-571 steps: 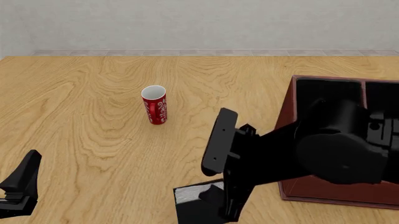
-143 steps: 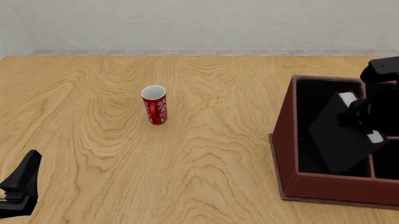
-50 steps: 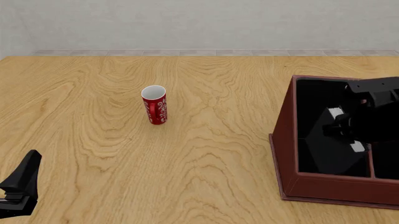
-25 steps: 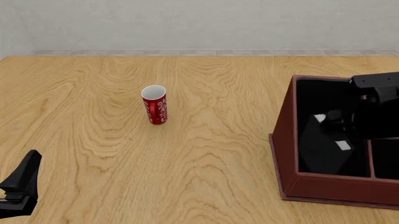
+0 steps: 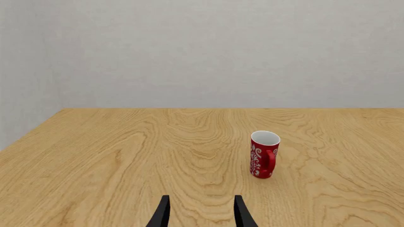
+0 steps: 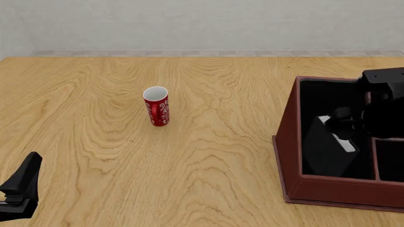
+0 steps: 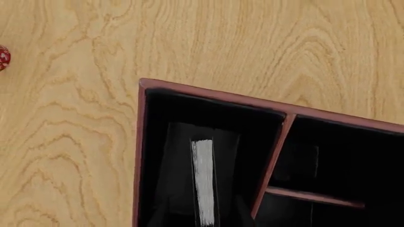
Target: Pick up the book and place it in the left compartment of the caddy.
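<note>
The black book stands tilted inside the left compartment of the reddish-brown caddy, at the table's right. In the right wrist view its white page edge faces up inside that compartment of the caddy. My right gripper hovers just above the book's top. It looks open, with dark fingers on either side of the book that are hard to make out against the black lining. My left gripper rests open at the near left, holding nothing.
A red patterned mug stands upright left of the table's centre, far from the caddy, ahead of the left gripper. Smaller divided sections fill the caddy's right part. A grey wall bounds the table's far edge.
The right arm carried the book from the table's near edge into the caddy's left compartment. In the last second the book stayed tilted and the arm rose slightly.
</note>
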